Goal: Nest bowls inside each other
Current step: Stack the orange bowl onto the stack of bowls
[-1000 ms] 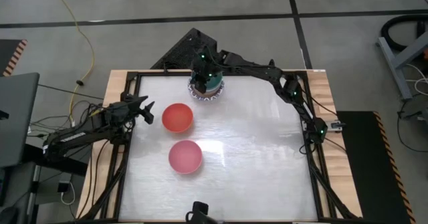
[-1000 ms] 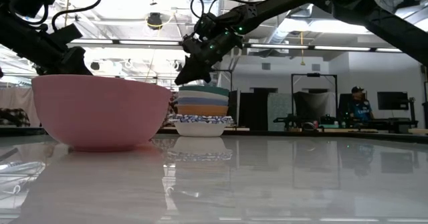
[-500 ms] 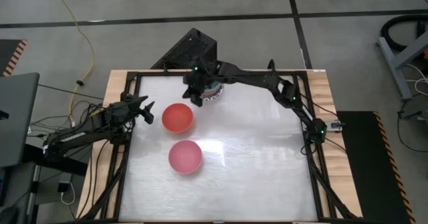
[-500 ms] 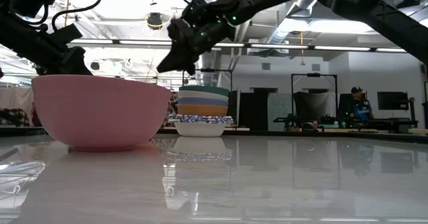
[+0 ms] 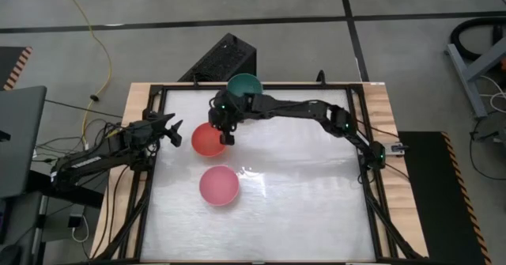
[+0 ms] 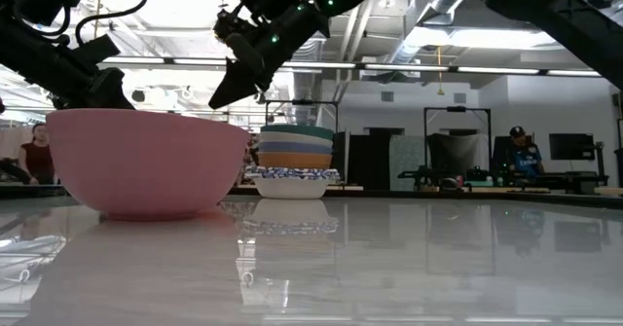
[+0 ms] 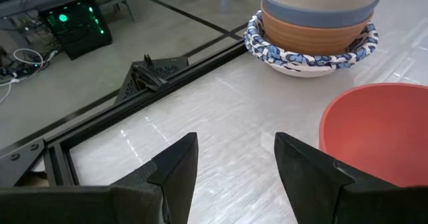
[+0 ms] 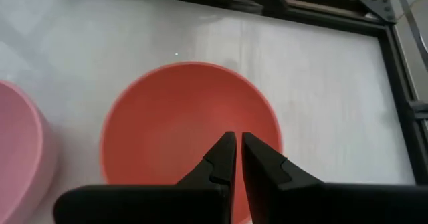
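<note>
Red bowl (image 5: pixel 209 139) sits on the surface directly beneath the right claw (image 5: pixel 224 135), fingers nearly together and empty, nearer its right rim; left claw (image 5: pixel 171 130), spread apart, waits just left.

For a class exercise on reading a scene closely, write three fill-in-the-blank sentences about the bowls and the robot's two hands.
1. The right hand, fingers nearly shut, is above the ____ bowl.
2. The top bowl of the stack is dark ____.
3. The pink bowl stands alone, not in the stack, with ____ inside it.
4. The left hand waits at the table's edge with its fingers ____.

Missing words: red; green; nothing; open
</note>
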Controlling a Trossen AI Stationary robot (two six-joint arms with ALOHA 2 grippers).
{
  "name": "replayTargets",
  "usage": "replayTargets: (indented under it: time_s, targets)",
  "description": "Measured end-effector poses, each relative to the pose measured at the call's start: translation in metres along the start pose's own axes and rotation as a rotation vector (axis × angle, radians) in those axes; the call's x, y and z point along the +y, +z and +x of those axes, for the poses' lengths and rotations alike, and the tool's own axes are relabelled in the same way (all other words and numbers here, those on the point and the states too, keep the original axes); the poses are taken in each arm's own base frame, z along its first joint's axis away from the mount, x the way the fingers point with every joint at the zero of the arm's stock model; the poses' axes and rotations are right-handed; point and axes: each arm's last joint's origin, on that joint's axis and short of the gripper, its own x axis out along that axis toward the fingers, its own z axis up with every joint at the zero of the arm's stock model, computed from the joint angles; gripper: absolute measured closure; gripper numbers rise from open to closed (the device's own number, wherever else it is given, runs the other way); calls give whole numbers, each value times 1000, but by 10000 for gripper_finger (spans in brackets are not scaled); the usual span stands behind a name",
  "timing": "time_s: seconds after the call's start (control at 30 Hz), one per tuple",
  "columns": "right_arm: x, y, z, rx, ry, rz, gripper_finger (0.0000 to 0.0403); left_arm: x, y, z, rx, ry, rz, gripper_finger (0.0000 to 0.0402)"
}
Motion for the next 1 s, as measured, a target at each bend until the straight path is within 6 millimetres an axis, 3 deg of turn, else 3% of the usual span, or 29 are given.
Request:
replayTargets:
  time_s: [0.37, 0.63, 1.0]
  targets:
    - [19, -2, 7, 20, 35, 61, 356, 0, 0, 0, 0, 0, 0, 212]
    - [22, -13, 17, 36, 42, 70, 356, 0, 0, 0, 0, 0, 0, 212]
    - [21, -12, 17, 16, 36, 89, 356, 0, 0, 0, 0, 0, 0, 212]
